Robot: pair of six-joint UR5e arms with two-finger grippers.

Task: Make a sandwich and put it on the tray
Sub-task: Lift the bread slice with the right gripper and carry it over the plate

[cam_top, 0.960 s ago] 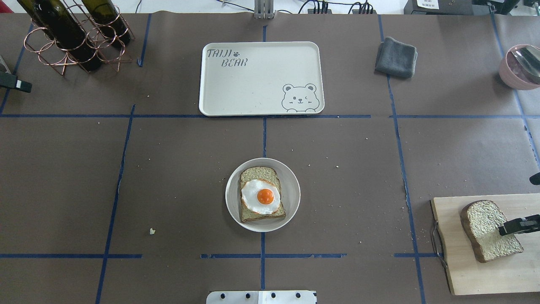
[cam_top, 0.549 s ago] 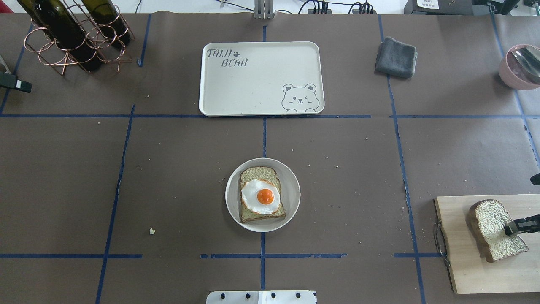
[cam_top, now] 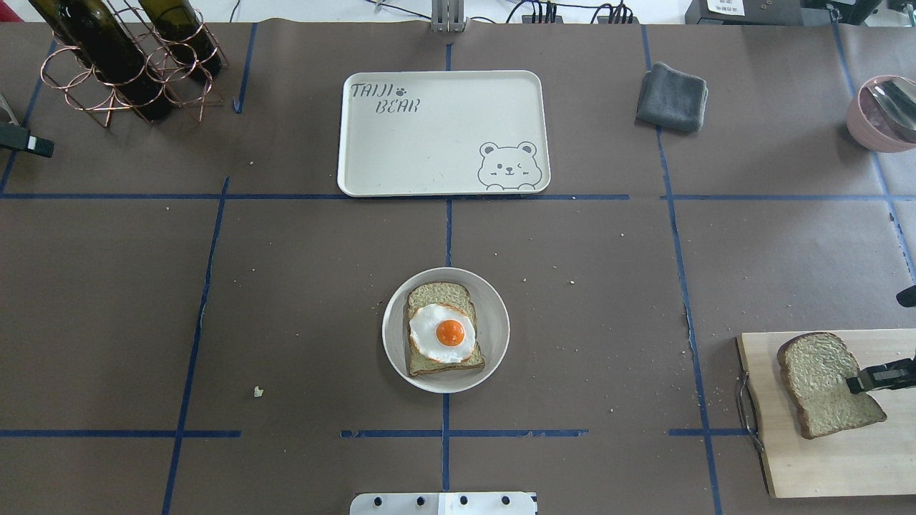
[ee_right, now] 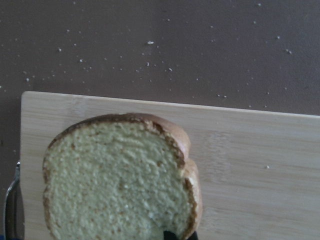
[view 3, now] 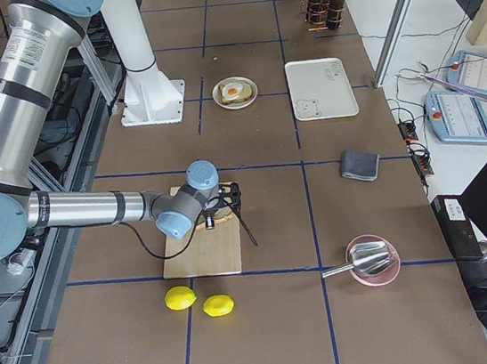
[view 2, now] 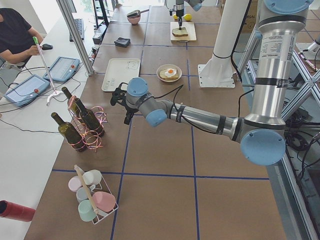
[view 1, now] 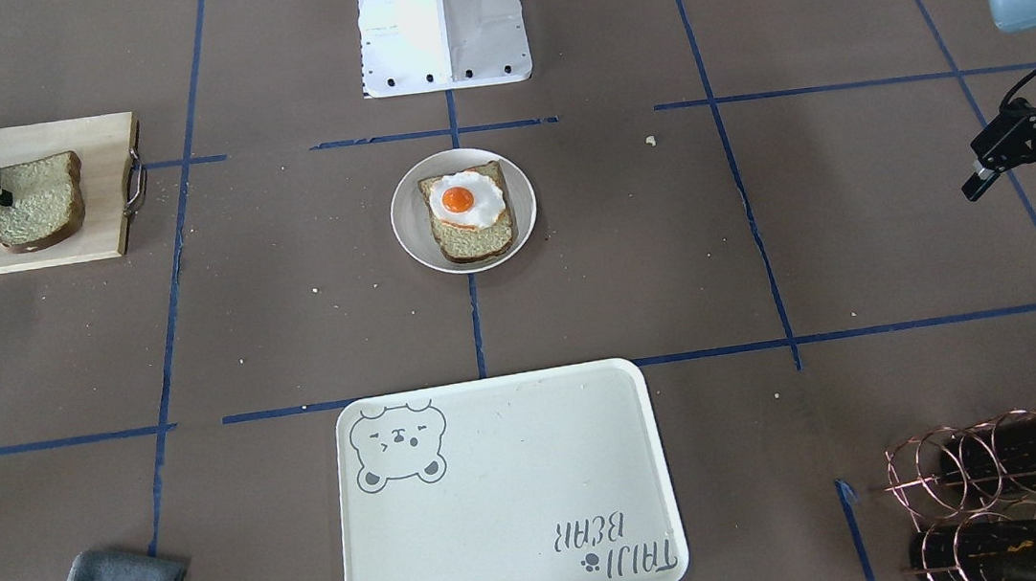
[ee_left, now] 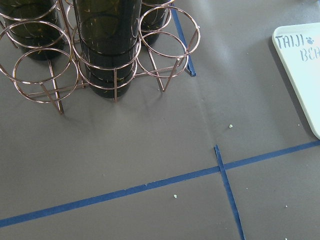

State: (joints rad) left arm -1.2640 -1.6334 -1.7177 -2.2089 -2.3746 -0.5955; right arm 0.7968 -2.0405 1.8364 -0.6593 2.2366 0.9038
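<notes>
The top slice (cam_top: 823, 383) lies on the cutting board (cam_top: 823, 465) at the overhead view's lower right, its edge clamped by the right tool (cam_top: 855, 385). Half a second ago it stood tipped up; now it looks flatter, so the carry has likely not begun. The lower slice (cam_top: 429, 295) with the fried egg (cam_top: 444, 332) waits on the plate (cam_top: 392, 336) at centre, and nothing is on the tray (cam_top: 429, 143) yet. The left tool (view 1: 1018, 192), fingers apart, hangs over the brown worktop (cam_top: 286, 286) near the bottle rack (cam_top: 122, 71).

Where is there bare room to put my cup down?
The cream bear-printed tray is empty; bare brown table lies between it and the round white plate. Crowded: the copper wine-bottle rack, and the wooden cutting board where the right claw grips a bread slice.
</notes>
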